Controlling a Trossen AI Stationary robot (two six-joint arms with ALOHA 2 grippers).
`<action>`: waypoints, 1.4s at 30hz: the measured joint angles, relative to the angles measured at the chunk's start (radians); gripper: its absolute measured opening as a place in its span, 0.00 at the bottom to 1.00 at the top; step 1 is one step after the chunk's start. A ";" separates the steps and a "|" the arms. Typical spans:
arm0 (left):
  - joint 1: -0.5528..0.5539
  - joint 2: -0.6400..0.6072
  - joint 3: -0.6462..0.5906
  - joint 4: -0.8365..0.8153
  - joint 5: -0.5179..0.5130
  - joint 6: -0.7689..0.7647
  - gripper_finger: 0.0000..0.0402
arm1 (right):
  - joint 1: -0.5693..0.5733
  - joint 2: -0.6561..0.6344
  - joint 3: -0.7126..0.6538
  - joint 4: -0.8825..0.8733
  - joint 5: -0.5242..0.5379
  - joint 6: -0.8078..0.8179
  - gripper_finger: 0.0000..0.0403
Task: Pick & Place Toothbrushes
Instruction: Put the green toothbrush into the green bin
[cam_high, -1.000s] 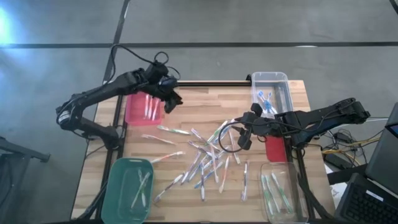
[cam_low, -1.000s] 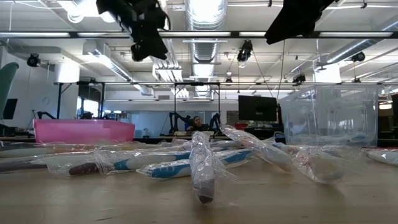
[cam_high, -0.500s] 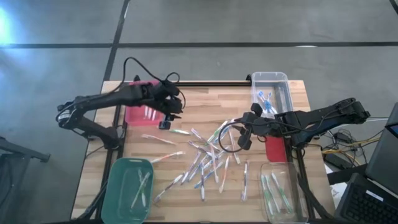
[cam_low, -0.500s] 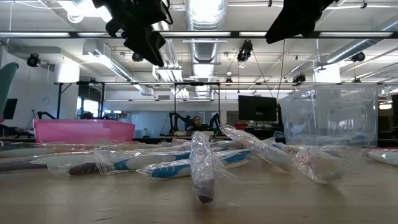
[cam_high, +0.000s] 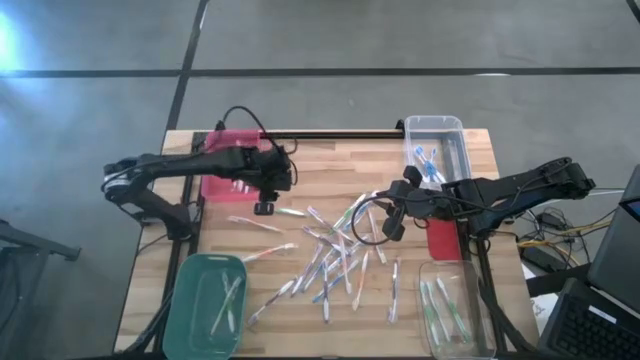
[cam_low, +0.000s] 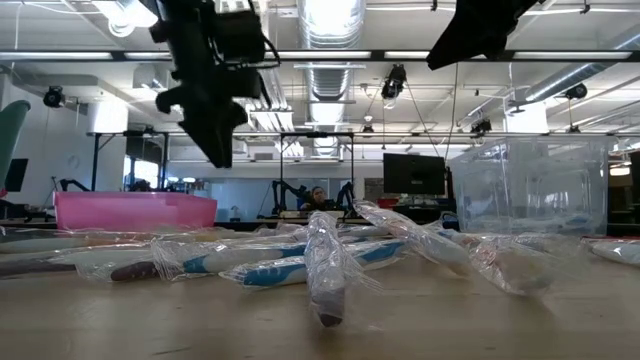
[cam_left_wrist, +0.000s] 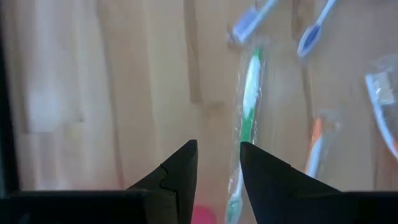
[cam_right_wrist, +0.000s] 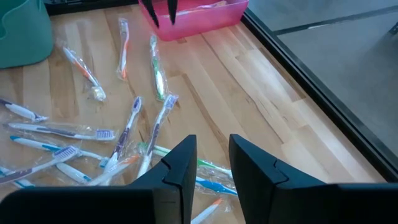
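Four bins sit at the corners of the wooden table (cam_high: 300, 155). The pink bin (cam_high: 228, 175) at the far left holds a few toothbrushes lying side by side, pointing from far to near. The green bin (cam_high: 204, 305) at the near left holds two or three crossed ones. The clear bin at the far right (cam_high: 436, 148) holds several with blue accents, and the clear bin at the near right (cam_high: 455, 305) holds a few lying roughly parallel along its length.

The loose toothbrushes (cam_high: 335, 255), each in a clear wrapper, are scattered across the middle of the table, pointing every which way; many run diagonally from the near left toward the far right. One green toothbrush (cam_high: 290, 212) lies apart from the pile, just beside the pink bin, with its long axis across the table from left to right.

The left gripper (cam_high: 266, 205) hangs above the table at the near edge of the pink bin, close over that green toothbrush; its fingers (cam_left_wrist: 180, 171) stand a little apart with nothing between them. The right gripper (cam_high: 390, 225) hovers over the right edge of the pile, its fingers (cam_right_wrist: 249, 165) parted by a narrow gap and empty.
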 joint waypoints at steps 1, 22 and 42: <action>0.000 0.023 -0.001 -0.001 0.000 0.000 0.31 | 0.000 0.000 0.000 0.000 0.000 0.000 0.22; 0.001 0.297 -0.001 -0.033 -0.042 -0.024 0.31 | 0.000 0.000 -0.008 0.000 -0.003 0.000 0.39; -0.019 0.355 -0.009 0.015 0.043 -0.071 0.27 | 0.000 0.000 -0.009 -0.005 -0.002 0.000 0.46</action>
